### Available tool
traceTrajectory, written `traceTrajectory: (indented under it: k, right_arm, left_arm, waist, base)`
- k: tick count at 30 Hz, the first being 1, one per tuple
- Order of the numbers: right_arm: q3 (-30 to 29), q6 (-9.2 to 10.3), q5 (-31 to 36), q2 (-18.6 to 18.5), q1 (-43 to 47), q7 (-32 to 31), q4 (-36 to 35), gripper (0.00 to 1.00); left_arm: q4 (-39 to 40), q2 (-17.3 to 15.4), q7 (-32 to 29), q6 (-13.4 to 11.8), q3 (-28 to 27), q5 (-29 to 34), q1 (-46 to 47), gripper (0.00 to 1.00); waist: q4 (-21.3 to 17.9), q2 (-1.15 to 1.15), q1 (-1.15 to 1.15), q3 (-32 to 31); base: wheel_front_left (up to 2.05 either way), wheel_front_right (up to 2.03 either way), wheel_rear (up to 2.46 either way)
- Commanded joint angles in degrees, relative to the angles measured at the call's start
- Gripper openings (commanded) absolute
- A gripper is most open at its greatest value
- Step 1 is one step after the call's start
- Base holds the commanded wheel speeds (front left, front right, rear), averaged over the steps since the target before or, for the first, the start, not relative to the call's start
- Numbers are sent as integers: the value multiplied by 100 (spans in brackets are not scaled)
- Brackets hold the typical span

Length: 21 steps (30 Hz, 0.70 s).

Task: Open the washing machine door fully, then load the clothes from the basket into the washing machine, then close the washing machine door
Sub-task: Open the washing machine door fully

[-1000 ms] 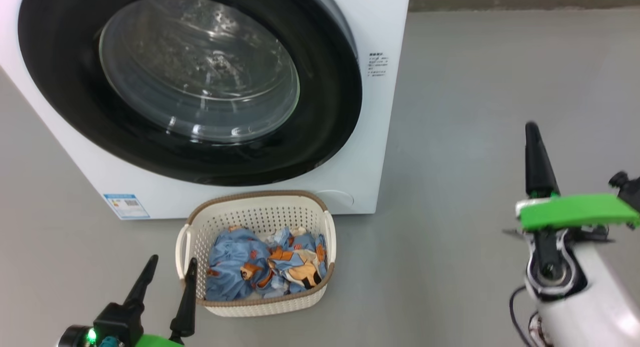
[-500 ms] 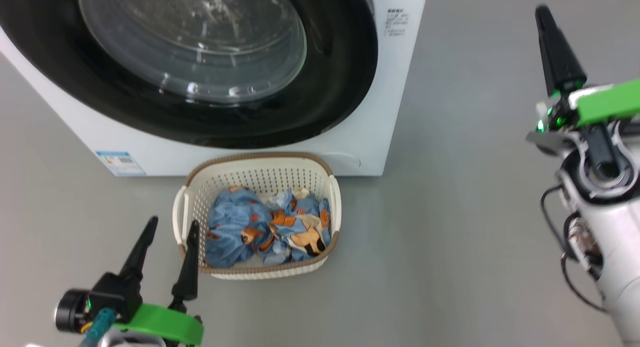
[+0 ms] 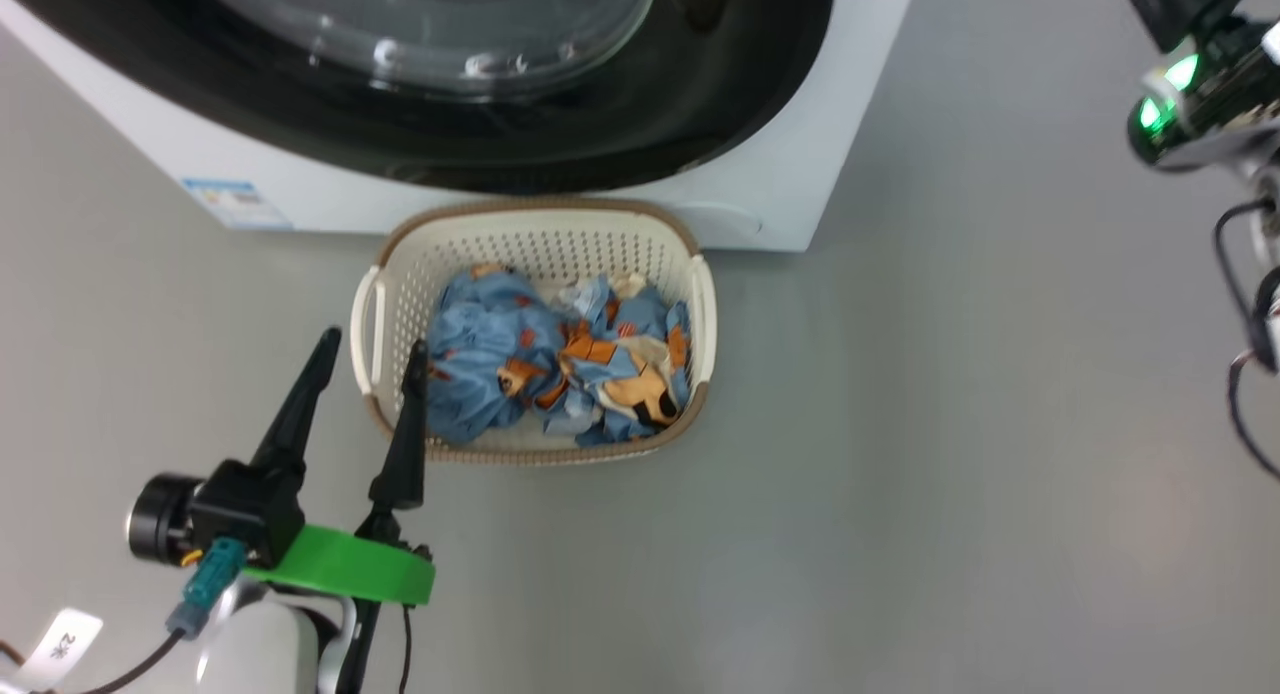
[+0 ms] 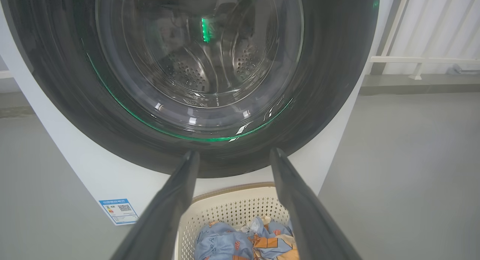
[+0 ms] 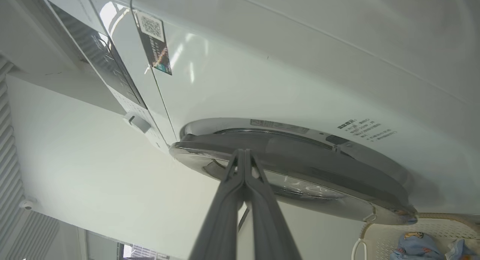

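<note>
The left claw [image 3: 373, 339] hangs with its fingers spread wide and empty. The basket [image 3: 548, 244] sits on the floor just ahead and to its right, against the foot of the washing machine [image 3: 800, 164], with the clothes [image 3: 545, 369] crumpled inside. Beyond the basket rises the washing machine door [image 3: 720, 104]. The right claw [image 5: 243, 152], fingers pressed together on nothing, points at that door's rim edge; whether it touches cannot be told.

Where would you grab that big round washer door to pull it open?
Hook the washing machine door by its rim on the robot's right, coming in from that side: the rim stands proud of the washing machine there, with a recess.
</note>
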<state>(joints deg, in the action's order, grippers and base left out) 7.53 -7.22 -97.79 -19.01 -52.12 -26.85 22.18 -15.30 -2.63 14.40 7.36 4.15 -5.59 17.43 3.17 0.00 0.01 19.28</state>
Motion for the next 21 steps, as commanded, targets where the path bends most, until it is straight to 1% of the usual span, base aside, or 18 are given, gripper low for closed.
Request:
traceTrajectory:
  k: [1,6,10,14,21]
  right_arm:
    - [6,-26,-33,-54,-169,-113,-100,0]
    - [-28,-26,-49,-124,-613,-813,147,0]
    - [-40,-26,-40,-158,-968,-1233,333,0]
    - [-35,-26,4,-171,-1321,-1514,512,0]
    - [-3,-26,146,-163,-1845,-1770,733,0]
  left_arm:
    - [193,-78,60,8,-132,-84,139,100]
    - [361,-51,60,10,5,-102,305,100]
    - [468,-35,60,10,132,-160,405,100]
    - [528,-28,60,-16,249,-252,485,100]
    - [633,-26,60,-120,428,-423,648,100]
  waist:
    - [224,0,-1,323]
    - [404,0,-1,656]
    - [561,0,-1,901]
    - [695,0,-1,1145]
    - [853,0,-1,1483]
  base:
    - [0,0,0]
    - [0,0,0]
    - [0,0,0]
    - [0,0,0]
    - [0,0,0]
